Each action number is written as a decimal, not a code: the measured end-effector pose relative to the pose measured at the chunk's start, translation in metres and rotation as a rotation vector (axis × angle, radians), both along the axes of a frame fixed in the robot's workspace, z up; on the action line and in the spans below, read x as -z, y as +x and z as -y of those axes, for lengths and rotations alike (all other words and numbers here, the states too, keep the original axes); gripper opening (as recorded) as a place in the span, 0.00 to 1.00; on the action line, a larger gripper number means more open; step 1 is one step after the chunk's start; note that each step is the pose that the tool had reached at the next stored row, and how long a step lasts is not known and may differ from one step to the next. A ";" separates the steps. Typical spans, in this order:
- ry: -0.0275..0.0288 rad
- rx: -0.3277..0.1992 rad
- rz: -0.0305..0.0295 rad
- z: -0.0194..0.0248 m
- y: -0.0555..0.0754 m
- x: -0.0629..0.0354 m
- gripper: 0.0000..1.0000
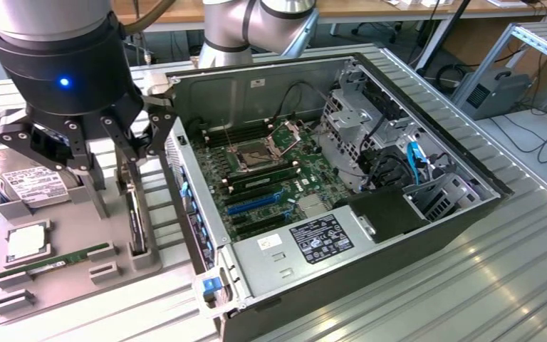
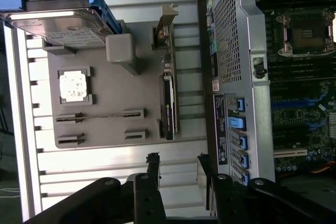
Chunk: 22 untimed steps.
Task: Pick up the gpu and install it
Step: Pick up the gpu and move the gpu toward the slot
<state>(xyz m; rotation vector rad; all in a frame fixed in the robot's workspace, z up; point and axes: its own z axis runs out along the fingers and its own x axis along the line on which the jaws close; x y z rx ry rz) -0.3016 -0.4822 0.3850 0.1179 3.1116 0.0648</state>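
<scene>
gripper (image 2: 177,167): jaws partly apart, empty, hovering just outside case (image 2: 247,51).
gpu (image 2: 169,103): on edge in tray (image 2: 105,87) slot, just beside case side wall.
risk: I reckon finger nearer case snags wall, or off-ctr pinch tips card.

The tray (image 2: 110,85) is matt grey plastic, the table (image 1: 464,285) ribbed shiny metal, the cooler of the gpu (image 2: 169,103) black plastic.

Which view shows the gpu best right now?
Wrist view: the gpu stands on edge in the grey tray, full length visible from bracket to far end. Exterior view gives a thin dark strip beside the case, its upper end behind the gripper.
</scene>
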 end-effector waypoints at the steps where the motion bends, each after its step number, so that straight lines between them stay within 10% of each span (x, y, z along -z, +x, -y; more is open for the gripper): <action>1: 0.0000 0.000 -0.0001 0.0000 0.000 0.0005 0.42; 22: 0.0000 0.000 0.0000 0.0000 0.000 0.0078 0.42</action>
